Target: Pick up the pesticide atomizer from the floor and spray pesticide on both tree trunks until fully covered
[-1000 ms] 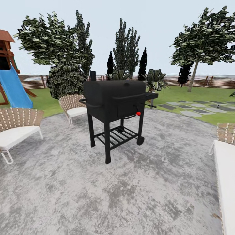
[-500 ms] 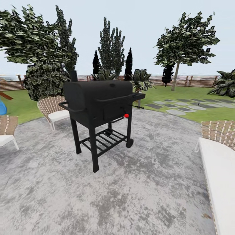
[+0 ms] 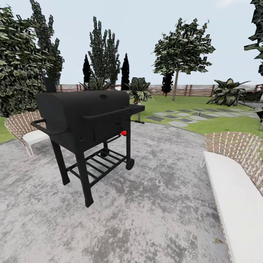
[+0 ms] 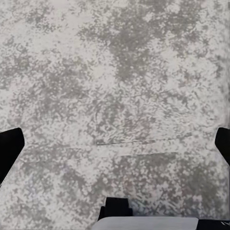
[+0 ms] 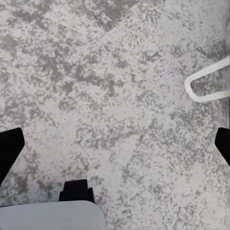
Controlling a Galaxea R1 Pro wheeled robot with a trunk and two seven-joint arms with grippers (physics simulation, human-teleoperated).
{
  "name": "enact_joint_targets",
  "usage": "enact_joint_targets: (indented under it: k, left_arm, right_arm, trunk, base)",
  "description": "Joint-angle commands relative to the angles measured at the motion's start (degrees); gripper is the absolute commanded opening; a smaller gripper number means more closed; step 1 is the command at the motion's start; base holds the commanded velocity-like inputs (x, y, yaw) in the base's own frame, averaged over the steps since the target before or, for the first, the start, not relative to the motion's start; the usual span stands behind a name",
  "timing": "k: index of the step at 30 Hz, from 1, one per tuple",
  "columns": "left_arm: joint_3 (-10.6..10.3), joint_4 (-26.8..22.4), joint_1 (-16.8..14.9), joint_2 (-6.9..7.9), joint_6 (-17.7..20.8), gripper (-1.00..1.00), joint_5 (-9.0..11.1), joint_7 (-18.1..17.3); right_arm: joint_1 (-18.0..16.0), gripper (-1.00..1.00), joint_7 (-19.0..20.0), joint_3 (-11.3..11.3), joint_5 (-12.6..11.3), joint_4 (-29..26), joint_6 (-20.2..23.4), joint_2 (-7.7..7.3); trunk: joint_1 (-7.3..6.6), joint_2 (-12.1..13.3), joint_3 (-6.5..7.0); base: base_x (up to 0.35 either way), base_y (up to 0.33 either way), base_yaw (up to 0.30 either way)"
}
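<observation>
Paving (image 3: pixel 153 204) of mottled grey stone spreads across the foreground of the head view; on it, toward the left, stands a black barbecue grill (image 3: pixel 86 120) on four legs with a slatted lower shelf and a red knob (image 3: pixel 124 133) at its front; a woven chair with a white cushion (image 3: pixel 25 129) sits just behind the grill's left end, and a woven lounger with a long white cushion (image 3: pixel 233 182) runs along the right edge; beyond the paving lies the lawn (image 3: pixel 219 124) with grey stepping stones (image 3: pixel 182 118), closed off by a brown slatted fence (image 3: pixel 197 89); one tree (image 3: pixel 181 49) with a thin pale trunk (image 3: pixel 175 86) stands on the lawn near that fence, right of the dark conifers (image 3: pixel 104 54); a low palm-like plant (image 3: pixel 227 93) grows further right; left tool (image 4: pixel 115 143) shows its two dark fingertips wide apart over bare paving; right tool (image 5: pixel 115 143) likewise has its tips wide apart over paving, with a white bent tube (image 5: pixel 206 84) lying near one edge
</observation>
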Motion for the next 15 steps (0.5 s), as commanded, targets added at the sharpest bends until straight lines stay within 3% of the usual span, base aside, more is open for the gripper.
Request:
enact_joint_targets:
  k: [1, 9, 15]
  left_arm:
    - [0.10, -0.09, 0.03, -0.01, -0.07, 1.00, 0.01, 0.03]
    - [0.26, -0.07, 0.03, -0.01, -0.08, 1.00, 0.00, 0.03]
    - [0.28, -0.03, 0.03, -0.01, -0.08, 1.00, 0.00, 0.03]
  right_arm:
    - [-0.05, 1.00, -0.12, 0.05, -0.04, 0.07, -0.19, 0.01]
    - [-0.03, 1.00, -0.12, 0.09, -0.04, 0.07, -0.19, 0.07]
    - [-0.05, 1.00, -0.12, 0.06, -0.04, 0.08, -0.19, 0.11]
  trunk:
    - [0.04, -0.02, -0.05]
    - [0.04, -0.02, -0.05]
    - [0.04, -0.02, -0.05]
  base:
    - [0.343, 0.000, -0.300]
    - [0.348, 0.000, -0.279]
    - [0.350, 0.000, -0.059]
